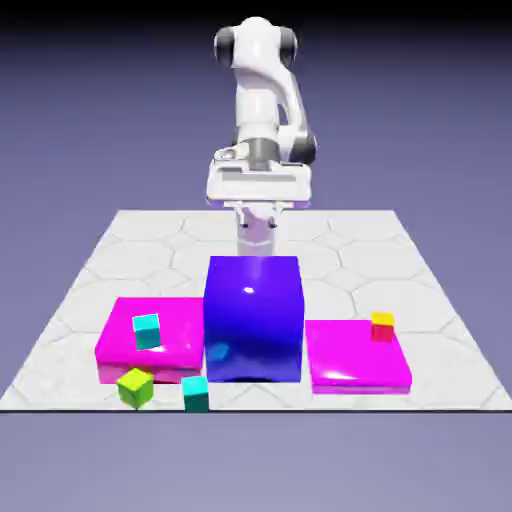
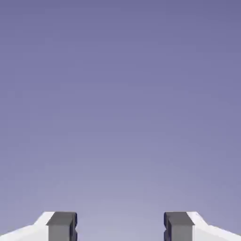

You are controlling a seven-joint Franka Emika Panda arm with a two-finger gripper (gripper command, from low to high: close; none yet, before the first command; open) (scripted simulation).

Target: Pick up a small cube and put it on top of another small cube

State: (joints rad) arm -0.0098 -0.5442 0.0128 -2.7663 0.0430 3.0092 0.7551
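One small teal cube (image 1: 147,330) with a turquoise top sits on the left magenta slab (image 1: 120,345). A second small teal cube (image 1: 195,393) rests on the table in front of that slab, near the front edge. My gripper (image 1: 257,238) hangs behind the big blue cube (image 1: 254,318), far from both teal cubes. In the hand view the gripper (image 2: 120,228) stands open, its grey fingertips (image 2: 61,226) wide apart with only the backdrop between them.
A lime-green cube (image 1: 135,387) lies just left of the front teal cube. A red-and-yellow cube (image 1: 382,326) sits on the right magenta slab (image 1: 355,365). The tall blue cube stands between the two slabs, in front of the gripper.
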